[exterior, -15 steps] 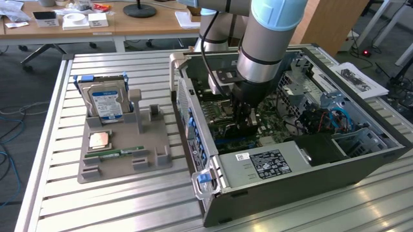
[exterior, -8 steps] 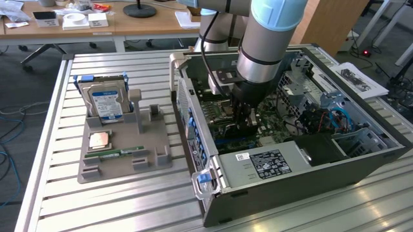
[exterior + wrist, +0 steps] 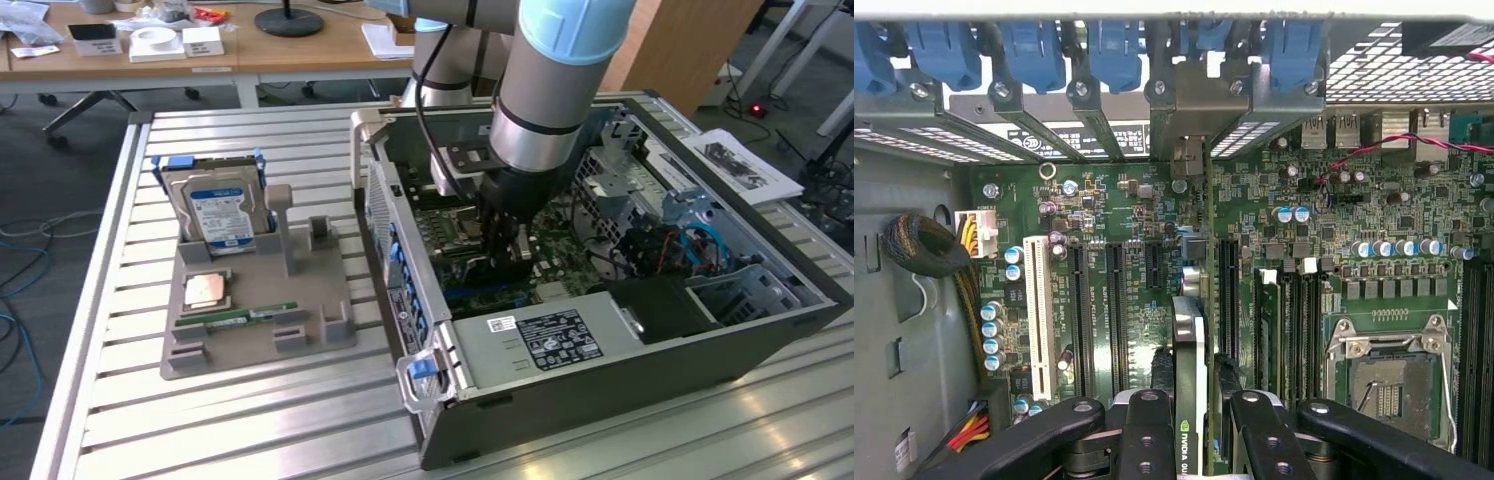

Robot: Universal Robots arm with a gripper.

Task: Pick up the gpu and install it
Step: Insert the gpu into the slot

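The gpu (image 3: 1190, 340) stands on edge inside the open computer case (image 3: 601, 340), seen edge-on as a thin card with a green-marked label. Its silver end bracket (image 3: 1199, 110) sits against the row of rear slot openings. My gripper (image 3: 1199, 425) is shut on the card, with one black finger (image 3: 1147, 430) on each side of it. In the exterior view my gripper (image 3: 505, 255) reaches straight down onto the motherboard (image 3: 461, 225) in the middle of the case. The card lines up with a long black slot; I cannot tell whether it is fully seated.
A grey holder (image 3: 200, 355) on the exterior view's left carries a hard drive (image 3: 220, 210), a processor chip (image 3: 204, 290) and a green memory stick (image 3: 254, 315). Blue slot latches (image 3: 1034, 50), a white slot (image 3: 1037, 310) and the processor socket (image 3: 1389, 375) surround the card.
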